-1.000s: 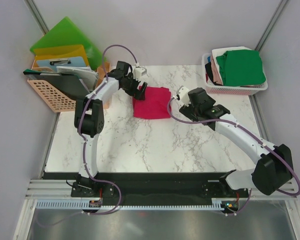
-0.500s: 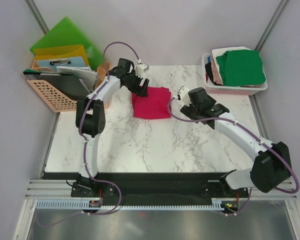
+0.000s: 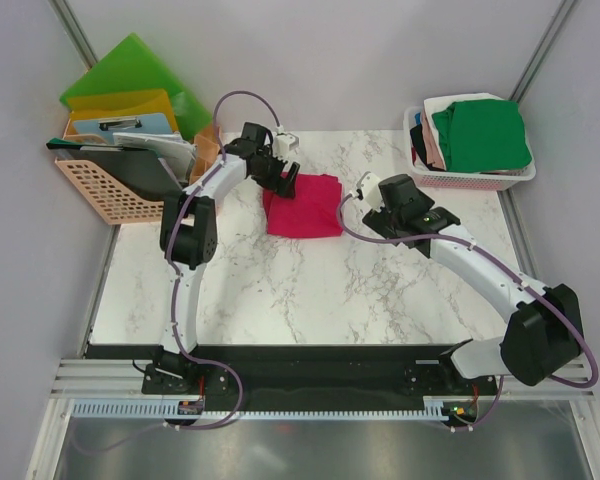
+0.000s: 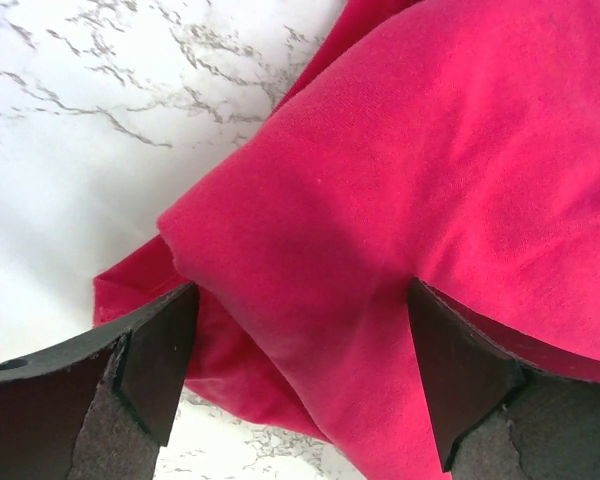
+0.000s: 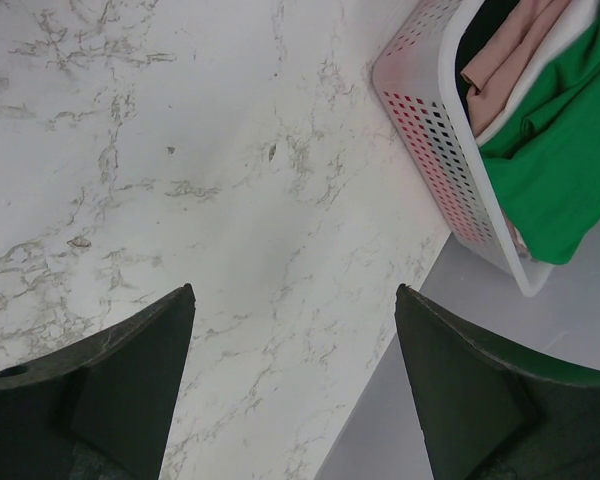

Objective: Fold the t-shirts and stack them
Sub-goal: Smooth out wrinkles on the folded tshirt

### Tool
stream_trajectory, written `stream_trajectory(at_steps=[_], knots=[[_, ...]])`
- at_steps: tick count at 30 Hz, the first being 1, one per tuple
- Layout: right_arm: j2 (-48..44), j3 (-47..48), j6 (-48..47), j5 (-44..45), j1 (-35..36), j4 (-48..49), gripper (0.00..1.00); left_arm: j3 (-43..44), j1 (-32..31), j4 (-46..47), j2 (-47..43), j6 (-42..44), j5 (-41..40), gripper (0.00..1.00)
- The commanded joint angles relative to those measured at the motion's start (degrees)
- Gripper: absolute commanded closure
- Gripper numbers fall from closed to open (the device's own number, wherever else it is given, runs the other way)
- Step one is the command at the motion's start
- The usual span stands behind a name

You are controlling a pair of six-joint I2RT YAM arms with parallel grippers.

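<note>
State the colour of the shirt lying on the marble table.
The shirt is plain crimson-pink; the left wrist view shows it best.

Top cam is sitting high up on the near side, looking steeply down, so it's taking in the whole marble table (image 3: pixel 310 290). Left wrist cam is hanging super close over the crimson t-shirt (image 4: pixel 430 180), peering down between its own fingers (image 4: pixel 150 360). That same shirt (image 3: pixel 302 205) is showing up small toward the far edge in the overhead. Right wrist cam is riding higher, looking down at bare marble and clipping the white basket (image 5: pixel 430 130), which the overhead is also catching at far right (image 3: pixel 470 181).
</note>
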Motion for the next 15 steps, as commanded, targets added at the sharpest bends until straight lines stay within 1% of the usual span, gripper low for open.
stream_trajectory(at_steps=[1, 2, 3, 4, 5, 6, 7, 8, 9, 12, 15], knots=[[-0.6, -0.8, -0.4, 0.0, -0.4, 1.4, 0.11, 1.5, -0.3, 1.1, -0.9, 0.0, -1.5, 0.09], [-0.4, -1.0, -0.4, 0.1, -0.4, 1.7, 0.11, 1.5, -0.3, 1.2, -0.9, -0.3, -1.4, 0.11], [-0.2, -0.9, -0.5, 0.1, -0.4, 1.9, 0.11, 1.9, -0.2, 1.5, -0.7, -0.4, -1.1, 0.17], [0.2, -1.0, -0.4, 0.2, -0.5, 2.0, 0.11, 2.0, -0.3, 1.5, -0.6, -0.8, -0.6, 0.39], [0.4, -0.9, -0.4, 0.0, -0.5, 2.0, 0.11, 2.1, -0.3, 1.5, -0.6, -0.8, -0.2, 0.48], [0.5, -0.9, -0.6, -0.1, -0.6, 2.0, 0.12, 2.1, -0.5, 1.6, -0.6, -0.7, 0.0, 0.55], [0.6, -0.9, -0.8, -0.1, -0.6, 2.0, 0.11, 2.0, -0.7, 1.5, -0.6, -0.3, 0.0, 0.66], [0.6, -0.9, -0.7, 0.0, -0.6, 2.0, 0.11, 1.7, -0.7, 1.4, -0.6, 0.1, -0.1, 0.74], [0.8, -1.0, -0.8, 0.0, -0.6, 1.8, 0.12, 1.6, -1.0, 1.5, -0.8, 0.4, -0.5, 0.97], [1.0, -1.1, -0.8, -0.2, -0.7, 1.8, 0.11, 1.4, -1.0, 1.5, -0.5, 0.8, -1.6, 0.98], [1.3, -1.5, -0.8, -0.5, -0.8, 1.8, 0.12, 1.5, -1.0, 1.1, -0.1, 1.0, -2.8, 0.65]])
